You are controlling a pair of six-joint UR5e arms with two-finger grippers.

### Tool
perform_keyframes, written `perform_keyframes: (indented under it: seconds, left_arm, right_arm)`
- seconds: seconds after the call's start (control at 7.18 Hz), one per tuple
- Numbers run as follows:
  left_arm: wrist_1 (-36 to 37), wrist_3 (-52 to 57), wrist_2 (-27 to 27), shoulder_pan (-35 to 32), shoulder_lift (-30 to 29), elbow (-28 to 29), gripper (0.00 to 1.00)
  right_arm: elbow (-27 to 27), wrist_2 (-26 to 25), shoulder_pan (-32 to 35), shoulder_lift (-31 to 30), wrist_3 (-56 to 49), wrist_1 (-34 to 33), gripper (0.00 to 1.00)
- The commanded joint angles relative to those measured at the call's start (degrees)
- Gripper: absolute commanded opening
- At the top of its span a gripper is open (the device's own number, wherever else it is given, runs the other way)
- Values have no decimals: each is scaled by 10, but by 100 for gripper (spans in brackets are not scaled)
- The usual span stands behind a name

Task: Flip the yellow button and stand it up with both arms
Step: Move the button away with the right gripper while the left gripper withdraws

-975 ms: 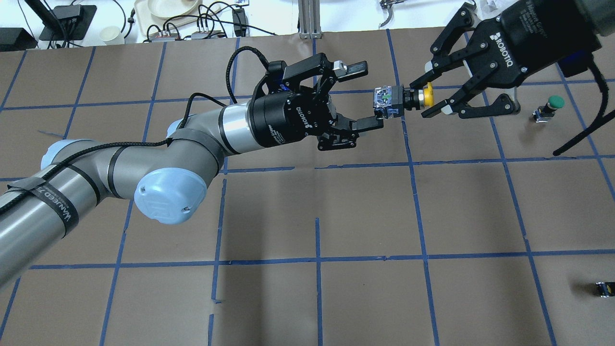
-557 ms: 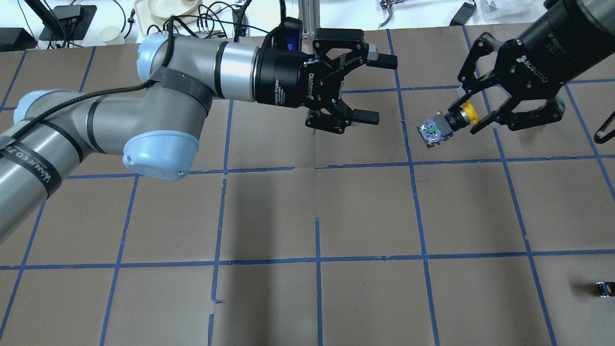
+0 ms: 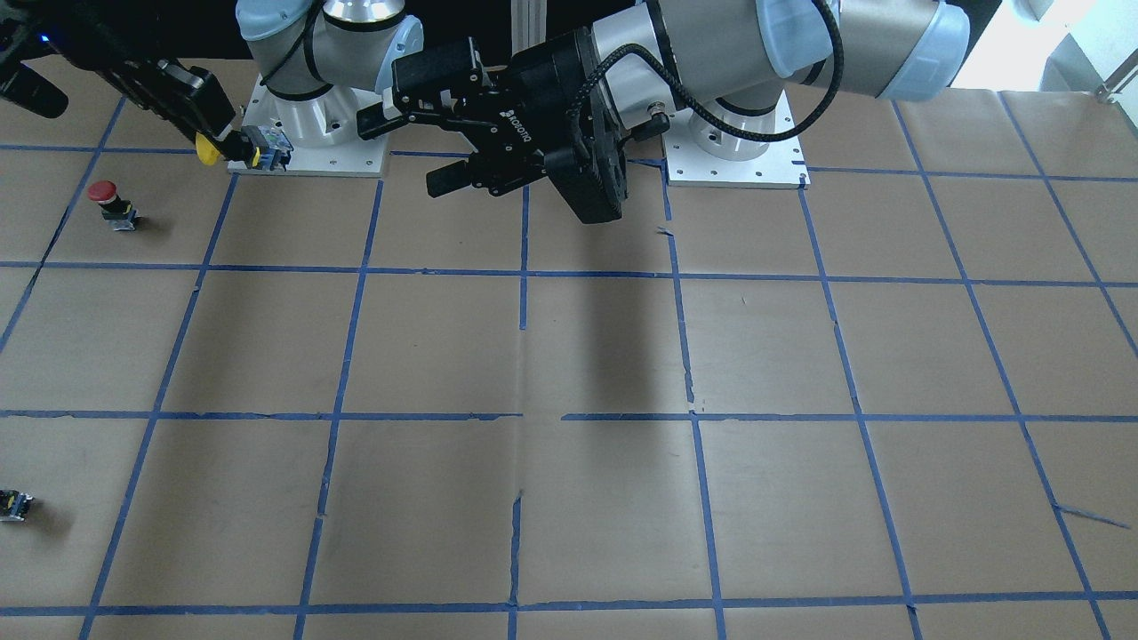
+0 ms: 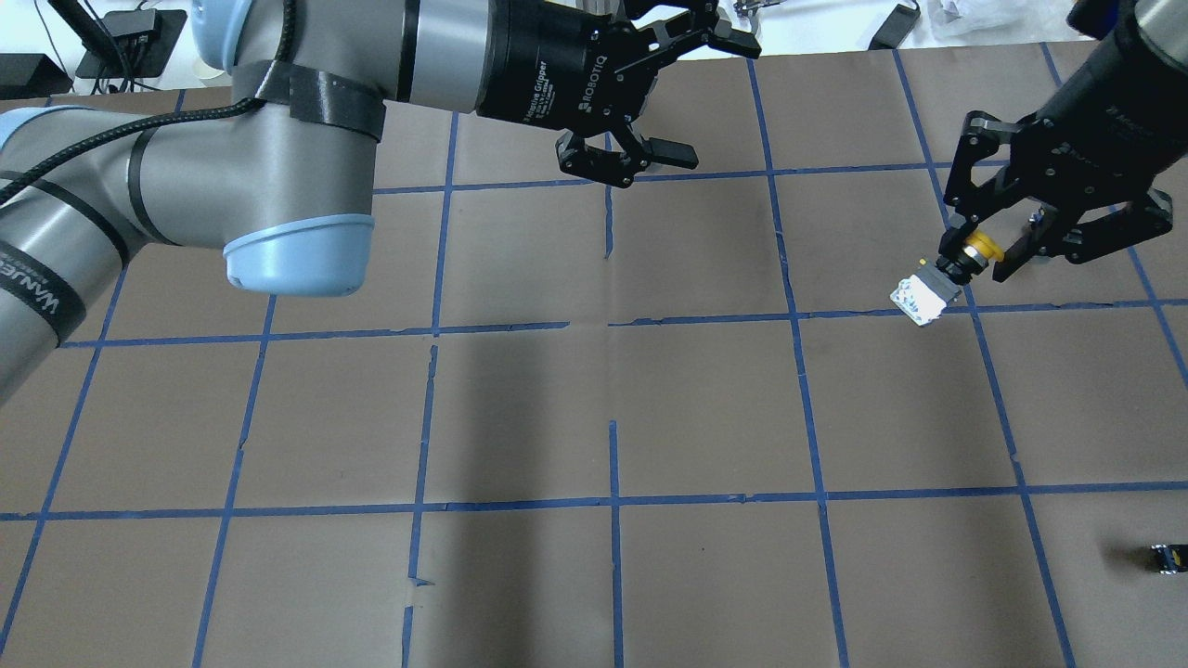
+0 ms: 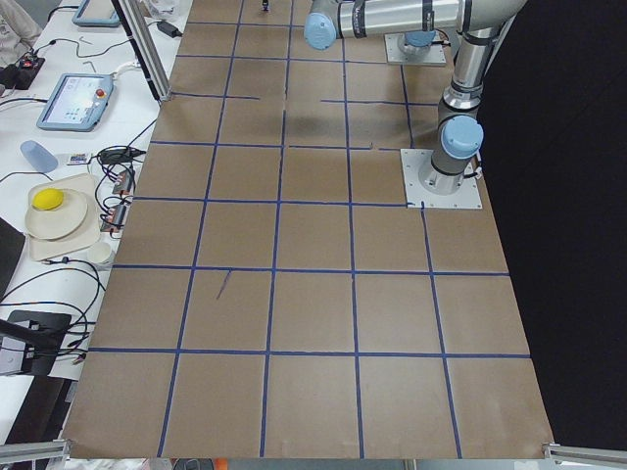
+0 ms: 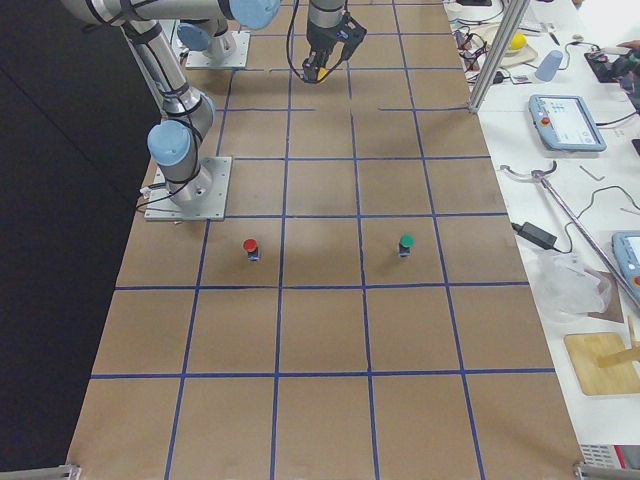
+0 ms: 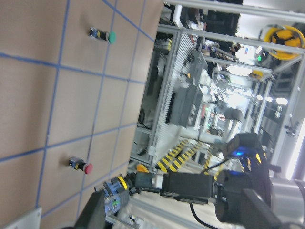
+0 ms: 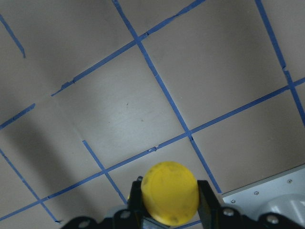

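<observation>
My right gripper (image 4: 974, 252) is shut on the yellow button (image 4: 968, 249). It grips the round yellow cap, and the grey and black body (image 4: 923, 297) points down and to the left above the table. In the front-facing view the right gripper (image 3: 216, 142) holds the button (image 3: 210, 153) at the far left. In the right wrist view the cap (image 8: 170, 192) sits between the two fingers (image 8: 208, 202). My left gripper (image 4: 707, 93) is open and empty, raised at the far middle of the table, well apart from the button. It also shows in the front-facing view (image 3: 407, 149).
A red-capped button (image 3: 106, 199) stands near the right gripper, and a green-capped one (image 6: 405, 243) stands further out. The red-capped button's body shows at the near right edge. Blue tape lines grid the brown table (image 4: 613, 390).
The left gripper has pulled back from the button's body, up and to the far side. The right gripper has carried the button right and lower, tilting its body downward.
</observation>
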Motion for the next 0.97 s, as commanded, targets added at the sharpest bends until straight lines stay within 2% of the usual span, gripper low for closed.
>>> perform_keyframes:
  seconds: [0.0, 0.14, 0.28, 0.42, 0.56, 0.7, 0.84]
  left_arm:
    - [-18, 2, 130, -22, 8, 1, 99]
    - [-44, 27, 219, -39, 9, 5, 99]
    - [-102, 77, 287, -50, 15, 17, 99]
    - [-175, 123, 347, -54, 22, 45, 99]
    - [-275, 194, 415, -52, 25, 77, 99]
    - [-334, 257, 480, -49, 13, 111, 100]
    - [-366, 291, 497, -44, 16, 129, 100]
  right_arm:
    - [0, -34, 0, -1, -65, -39, 7]
    - [1, -65, 0, -1, -127, -77, 7]
    - [1, -74, -1, 0, -193, -107, 7]
    - [5, -106, -8, 2, -215, -126, 7]
    - [30, -114, -18, 1, -276, -180, 7]
    - [80, -116, -30, 1, -315, -263, 7]
    - [129, -116, -50, 0, -364, -339, 7]
